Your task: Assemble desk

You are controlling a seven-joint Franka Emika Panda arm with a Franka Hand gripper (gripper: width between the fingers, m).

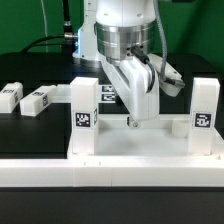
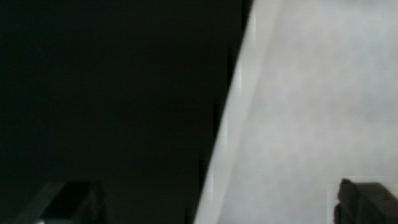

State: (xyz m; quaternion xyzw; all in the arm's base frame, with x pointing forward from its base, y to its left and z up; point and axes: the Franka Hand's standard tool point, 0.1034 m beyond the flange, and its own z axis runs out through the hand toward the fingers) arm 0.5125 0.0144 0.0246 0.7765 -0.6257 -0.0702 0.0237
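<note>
The desk's white panel [image 1: 150, 140] lies flat near the front of the table. Two tag-marked legs stand upright on it, one [image 1: 85, 108] toward the exterior view's left and one [image 1: 205, 112] at its right. Two more legs [image 1: 10, 97] [image 1: 38, 100] lie loose on the black table further left. My gripper [image 1: 135, 121] points straight down between the two upright legs, its tips just above or at the panel. In the wrist view the gripper [image 2: 217, 205] is open: the dark fingertips [image 2: 71, 203] stand far apart, and the panel [image 2: 311, 100] and its edge show between them. Nothing is clamped.
A long white border rail [image 1: 100, 176] runs along the table's front. Behind my arm a flat piece with marker tags [image 1: 108, 92] shows partly, likely the marker board. Black cables and gear [image 1: 60, 40] sit at the back left.
</note>
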